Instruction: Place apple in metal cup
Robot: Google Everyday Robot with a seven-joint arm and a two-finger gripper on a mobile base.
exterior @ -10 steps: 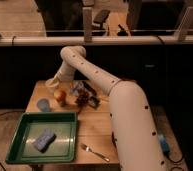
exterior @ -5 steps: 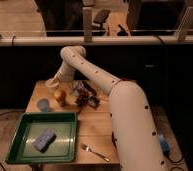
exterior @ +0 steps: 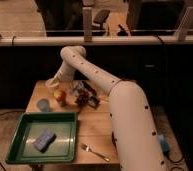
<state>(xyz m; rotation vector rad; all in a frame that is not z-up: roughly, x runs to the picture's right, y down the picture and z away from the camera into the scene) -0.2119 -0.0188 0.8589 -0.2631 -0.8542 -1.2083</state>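
Observation:
The apple (exterior: 60, 95), small and yellow-orange with a reddish blush, sits on the wooden table (exterior: 97, 127) near its far left side. The gripper (exterior: 58, 85) is at the end of the white arm (exterior: 97, 80), directly above and behind the apple, well clear of it. A pale round rim (exterior: 50, 82), possibly the metal cup, shows just left of the gripper and is partly hidden by it. The gripper does not touch the apple.
A grey-blue round object (exterior: 43, 104) lies left of the apple. Dark packets (exterior: 85, 96) lie to its right. A green tray (exterior: 20, 150) holding a blue sponge (exterior: 44, 140) fills the front left. A fork (exterior: 94, 151) lies near the front edge.

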